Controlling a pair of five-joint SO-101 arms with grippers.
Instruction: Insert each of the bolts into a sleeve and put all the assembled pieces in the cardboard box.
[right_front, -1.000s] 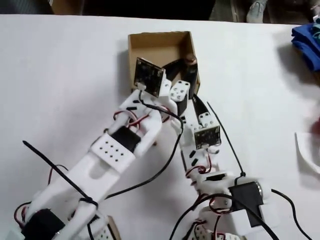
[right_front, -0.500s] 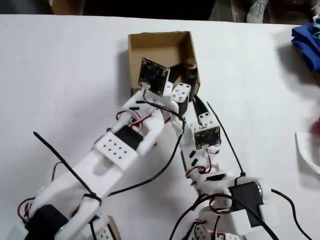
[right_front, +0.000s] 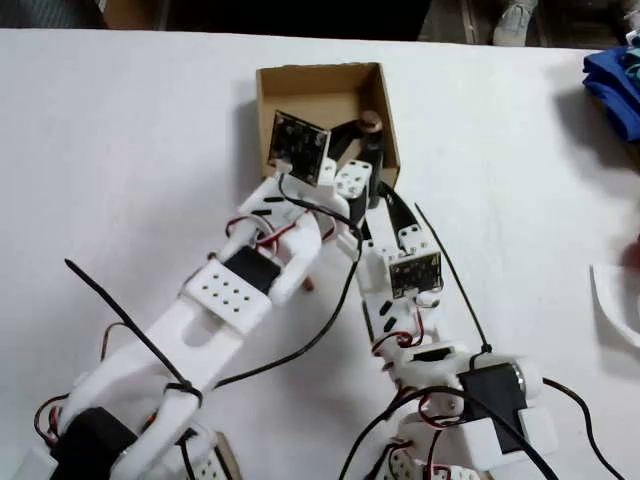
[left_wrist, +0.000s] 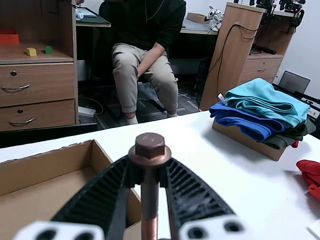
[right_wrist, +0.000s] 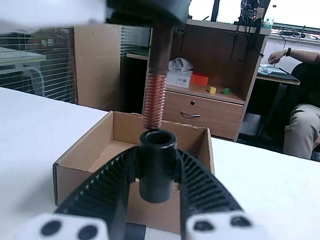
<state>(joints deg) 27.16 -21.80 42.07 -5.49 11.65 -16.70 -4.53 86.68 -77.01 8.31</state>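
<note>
My left gripper (left_wrist: 148, 165) pinches the bolt (left_wrist: 149, 149) upright, just under its head. My right gripper (right_wrist: 157, 156) pinches the sleeve (right_wrist: 157, 172) at the box (right_wrist: 70, 182) rim. The bolt's threaded tip hangs just above the sleeve's mouth.

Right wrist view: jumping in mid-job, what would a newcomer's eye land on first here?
The copper bolt hangs threads-down right over the mouth of the black sleeve, not yet seated in it. The right gripper holds that sleeve upright in front of the open cardboard box, and in the left wrist view the left gripper clamps the bolt just under its hex head.
</note>
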